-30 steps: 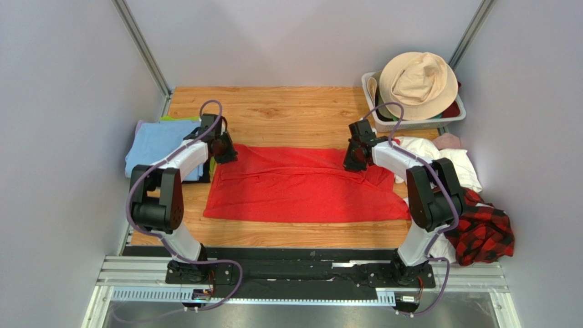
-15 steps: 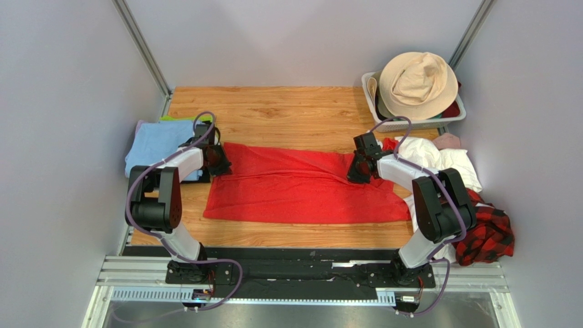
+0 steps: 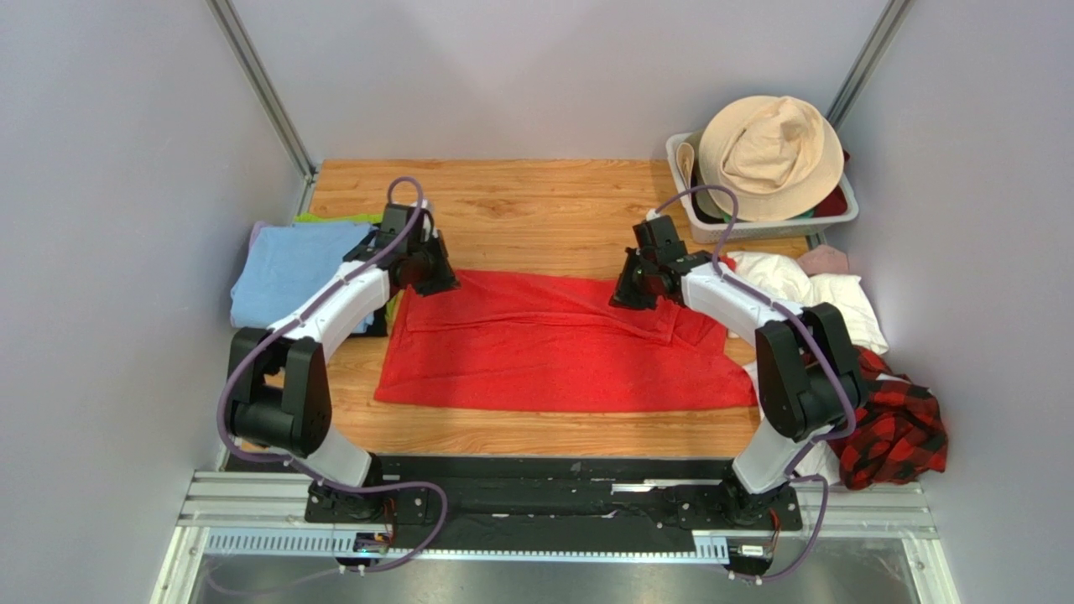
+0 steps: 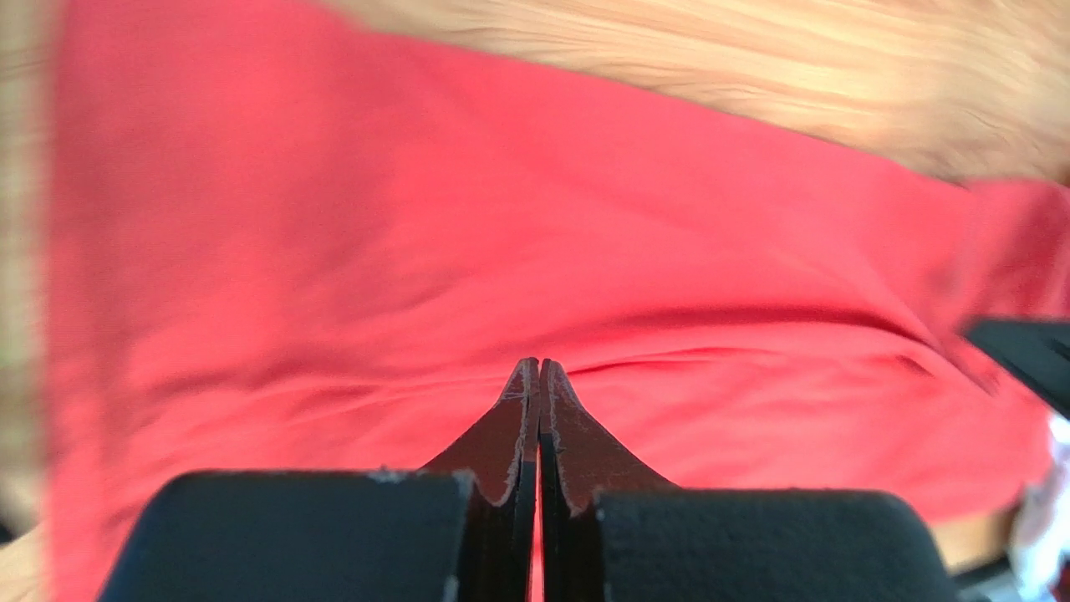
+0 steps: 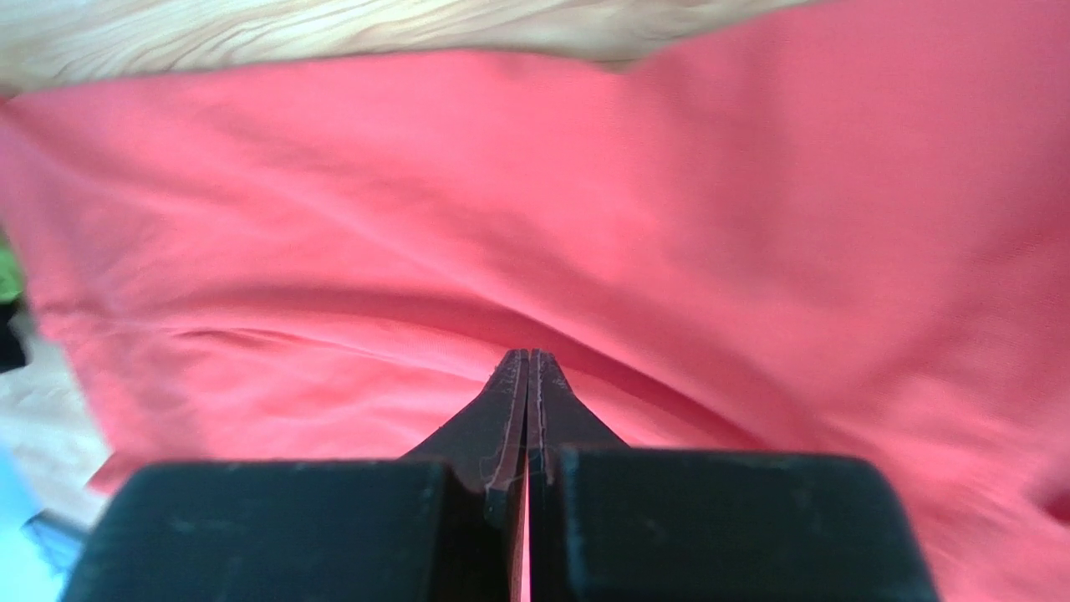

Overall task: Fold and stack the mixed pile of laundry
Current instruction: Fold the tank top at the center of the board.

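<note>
Lying flat across the middle of the wooden table (image 3: pixel 530 201), the red T-shirt (image 3: pixel 555 359) is seen as a wide band running left to right. Its far edge lies free. The far-left corner is near the left gripper (image 3: pixel 441 282), fingers pressed together with nothing between them. Right of centre, the right gripper (image 3: pixel 622 298) is likewise shut and empty, above red fabric. The rest of the pile is heaped at the right edge: white cloths (image 3: pixel 807 296), pink piece (image 3: pixel 826 261) behind them, plaid shirt (image 3: pixel 898 434) nearest the bases. A light blue cloth (image 3: pixel 288 271) is seen at the left edge, and a white basket (image 3: pixel 769 229) with a beige hat (image 3: pixel 769 151) at the far right.
</note>
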